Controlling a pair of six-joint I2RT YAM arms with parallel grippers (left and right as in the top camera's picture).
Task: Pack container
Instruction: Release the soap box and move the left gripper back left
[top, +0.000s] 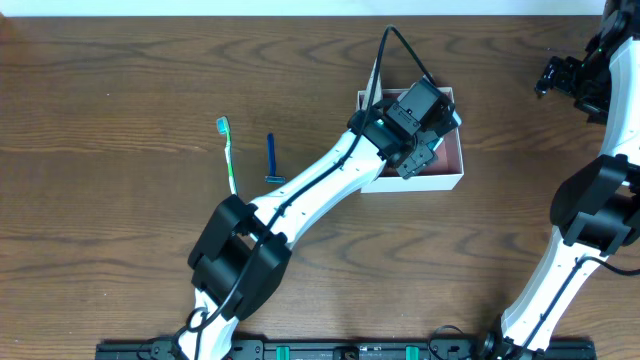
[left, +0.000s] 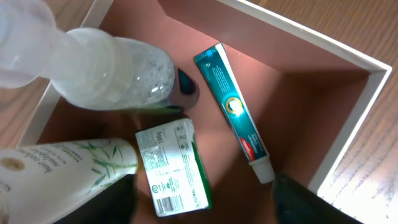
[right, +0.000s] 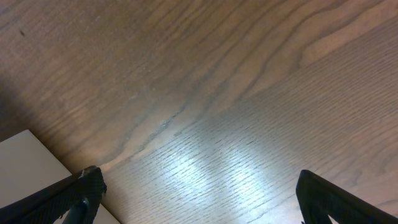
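container, partly filled

white-walled container (top: 440, 183) sits right of centre on the table (top: 120, 80), beneath the left gripper (left: 205, 208), jaws spread wide, gripping nothing. inside: toothpaste tube (left: 236, 112), clear bottle (left: 118, 78), green packet (left: 174, 168). right gripper (right: 199, 199) wide open, empty

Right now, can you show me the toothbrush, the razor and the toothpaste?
toothbrush (top: 229, 155): overhead view, middle of its handle.
razor (top: 271, 157): overhead view, middle of its blue handle.
toothpaste (left: 235, 111): left wrist view, middle of the teal tube.
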